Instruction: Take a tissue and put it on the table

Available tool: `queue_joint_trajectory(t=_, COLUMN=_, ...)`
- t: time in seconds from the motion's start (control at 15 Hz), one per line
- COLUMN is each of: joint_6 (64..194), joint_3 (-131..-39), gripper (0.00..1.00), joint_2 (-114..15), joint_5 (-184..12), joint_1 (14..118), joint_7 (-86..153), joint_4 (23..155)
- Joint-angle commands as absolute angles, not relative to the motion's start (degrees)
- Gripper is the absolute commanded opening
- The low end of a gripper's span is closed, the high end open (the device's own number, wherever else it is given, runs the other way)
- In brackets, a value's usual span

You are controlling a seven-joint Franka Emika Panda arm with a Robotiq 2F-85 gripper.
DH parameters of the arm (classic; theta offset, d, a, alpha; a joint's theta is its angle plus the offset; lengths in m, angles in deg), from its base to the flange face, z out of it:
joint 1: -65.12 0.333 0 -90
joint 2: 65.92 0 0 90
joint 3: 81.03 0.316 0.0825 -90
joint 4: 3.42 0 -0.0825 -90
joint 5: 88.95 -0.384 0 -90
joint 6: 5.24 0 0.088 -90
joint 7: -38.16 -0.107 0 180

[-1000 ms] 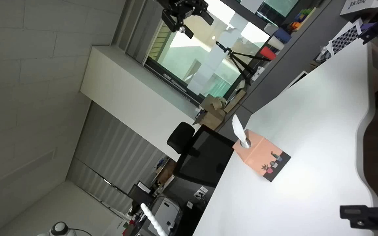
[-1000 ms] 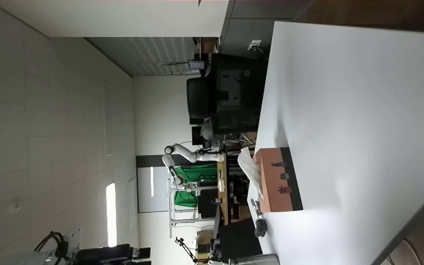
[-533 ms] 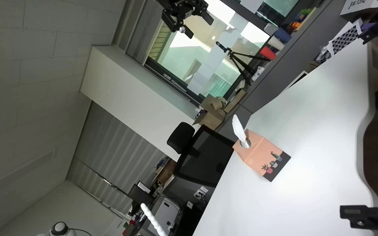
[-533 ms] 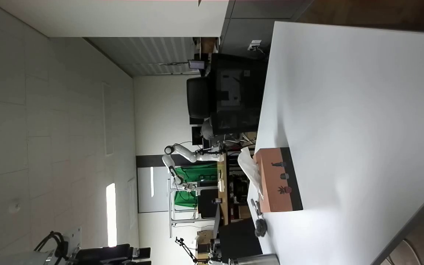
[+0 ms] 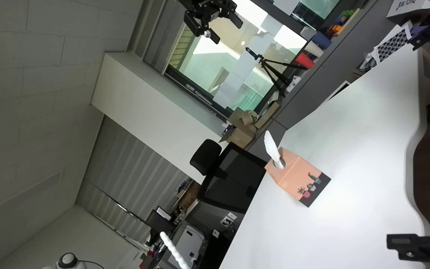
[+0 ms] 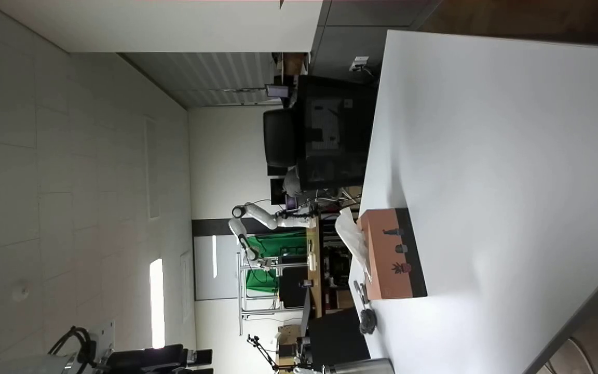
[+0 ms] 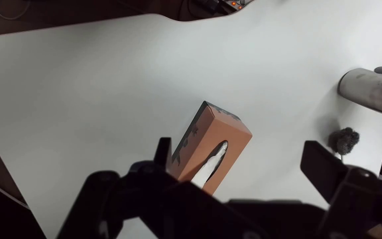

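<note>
A white tissue (image 5: 271, 146) sticks out of the slot of an orange tissue box (image 5: 298, 175) with potted-plant drawings. The box stands on the white table (image 5: 353, 224). Both exterior views show the tissue (image 6: 350, 234) and box (image 6: 388, 254); the exterior pictures are turned sideways. My gripper (image 5: 227, 32) is open and empty, well above the table and apart from the box. Only part of it shows at the lower left corner in an exterior view (image 6: 203, 364). In the wrist view the box (image 7: 235, 136) and tissue (image 7: 207, 169) lie below the open fingers (image 7: 237, 144), partly hidden by the left finger.
A dark fuzzy item with a thin handle (image 6: 367, 321) lies near the box, also seen in the wrist view (image 7: 345, 140). A metallic cylindrical container (image 7: 370, 89) stands beyond it. A black chair (image 5: 230, 179) stands at the table's far edge.
</note>
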State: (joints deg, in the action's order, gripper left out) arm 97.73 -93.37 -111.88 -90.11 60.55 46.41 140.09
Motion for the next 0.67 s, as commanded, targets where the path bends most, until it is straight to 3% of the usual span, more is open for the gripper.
queue_joint_trajectory(t=0.0, joint_6=97.6, joint_3=-92.9, gripper=1.0, joint_2=-111.7, joint_5=-90.5, joint_1=59.9, joint_7=46.8, joint_4=139.9)
queue_joint_trajectory(t=0.6, joint_6=99.0, joint_3=-93.4, gripper=1.0, joint_2=-110.4, joint_5=-90.6, joint_1=60.4, joint_7=47.9, joint_4=139.5)
